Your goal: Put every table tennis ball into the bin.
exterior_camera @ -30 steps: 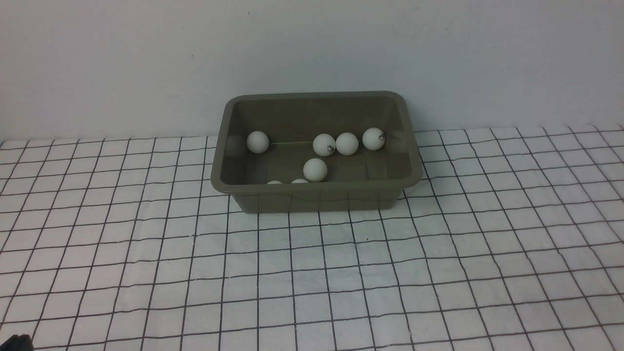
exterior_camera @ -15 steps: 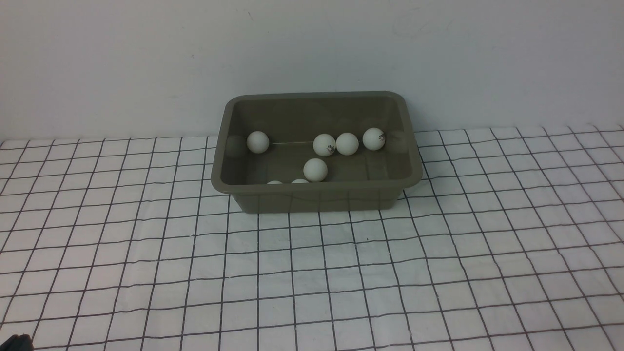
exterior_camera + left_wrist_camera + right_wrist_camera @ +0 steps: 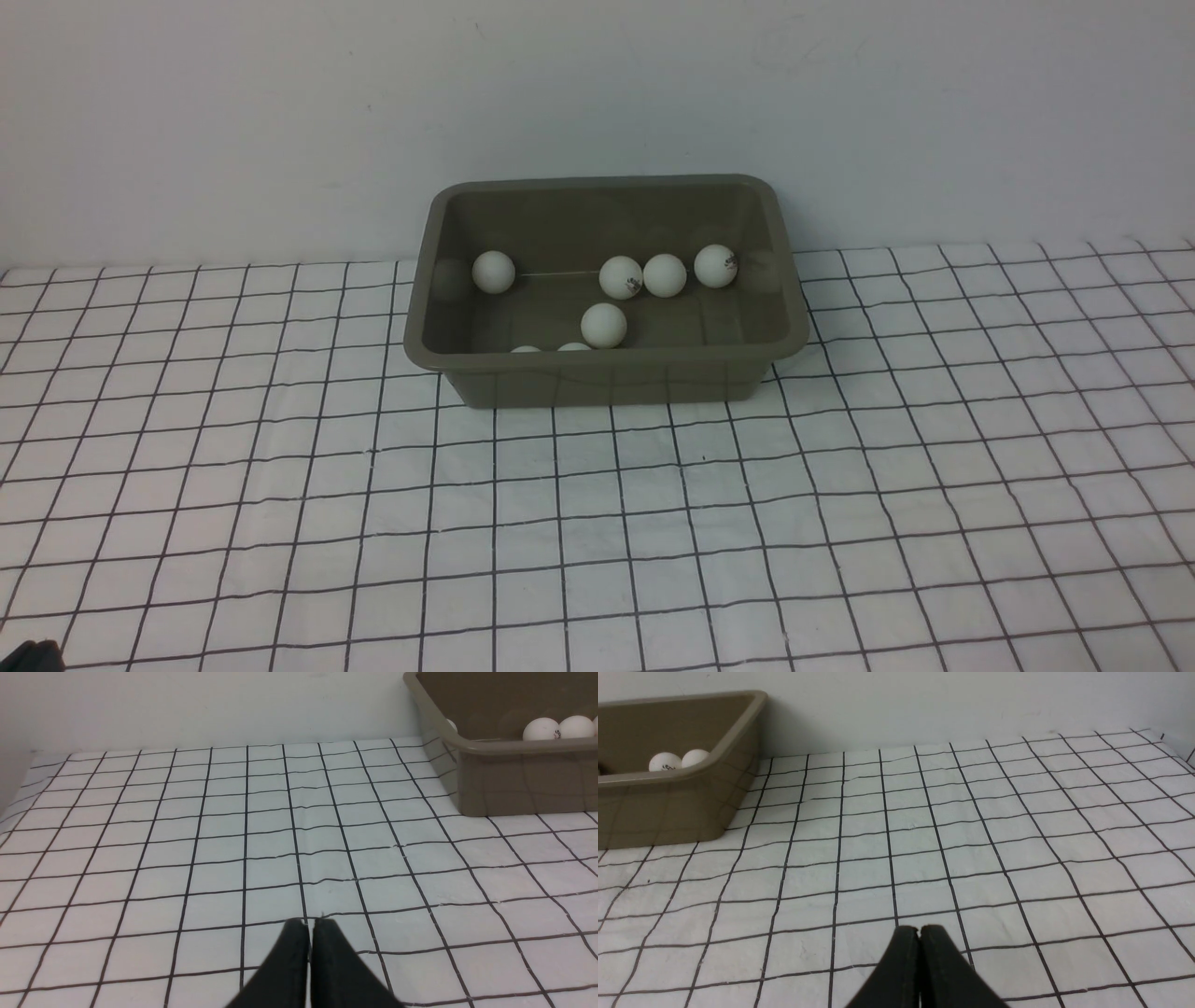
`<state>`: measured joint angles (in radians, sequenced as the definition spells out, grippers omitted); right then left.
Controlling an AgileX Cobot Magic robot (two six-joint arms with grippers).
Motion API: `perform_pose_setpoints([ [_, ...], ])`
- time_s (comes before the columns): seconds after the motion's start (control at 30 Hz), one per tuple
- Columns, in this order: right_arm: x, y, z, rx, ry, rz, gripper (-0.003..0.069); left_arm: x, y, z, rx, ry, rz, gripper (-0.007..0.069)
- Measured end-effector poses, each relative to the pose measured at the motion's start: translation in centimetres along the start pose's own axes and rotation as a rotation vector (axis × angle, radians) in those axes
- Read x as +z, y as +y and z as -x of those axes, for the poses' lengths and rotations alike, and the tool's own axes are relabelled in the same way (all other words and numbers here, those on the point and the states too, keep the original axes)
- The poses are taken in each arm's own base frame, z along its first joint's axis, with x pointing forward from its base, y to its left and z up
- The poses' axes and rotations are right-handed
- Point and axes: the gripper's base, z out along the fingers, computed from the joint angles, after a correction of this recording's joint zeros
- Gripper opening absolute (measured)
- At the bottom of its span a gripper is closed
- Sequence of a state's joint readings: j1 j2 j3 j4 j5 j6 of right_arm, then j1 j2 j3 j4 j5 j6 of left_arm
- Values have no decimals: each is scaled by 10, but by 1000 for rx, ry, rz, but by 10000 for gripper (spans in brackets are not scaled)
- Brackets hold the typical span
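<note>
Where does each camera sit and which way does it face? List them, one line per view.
Front view: between the arms, looking forward over the checked cloth at the bin holding the table tennis balls; almost none of the robot shows.
Left wrist view: on the left arm, low over the cloth; shut left tool shows.
Right wrist view: on the right arm, likewise; shut right tool shows.
Shared: both wrist views catch a corner of the bin.

In the front view, two small white plastic balls (image 3: 526,349) (image 3: 573,346) show only their tops behind the near wall of the rectangular olive-grey plastic bin (image 3: 607,383). Both wrist views crop that bin at an edge. The printed ball logos are unreadable.
</note>
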<state>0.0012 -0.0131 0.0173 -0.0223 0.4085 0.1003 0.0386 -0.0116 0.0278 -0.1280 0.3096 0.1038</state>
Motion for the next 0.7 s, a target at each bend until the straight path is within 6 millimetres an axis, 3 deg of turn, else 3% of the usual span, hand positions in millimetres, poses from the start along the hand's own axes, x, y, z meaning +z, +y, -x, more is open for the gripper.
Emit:
perform_pose_setpoints([
  [0.7,0,0,0,1,-2,0,-16,0,0,-1,0,7,-1,-4],
])
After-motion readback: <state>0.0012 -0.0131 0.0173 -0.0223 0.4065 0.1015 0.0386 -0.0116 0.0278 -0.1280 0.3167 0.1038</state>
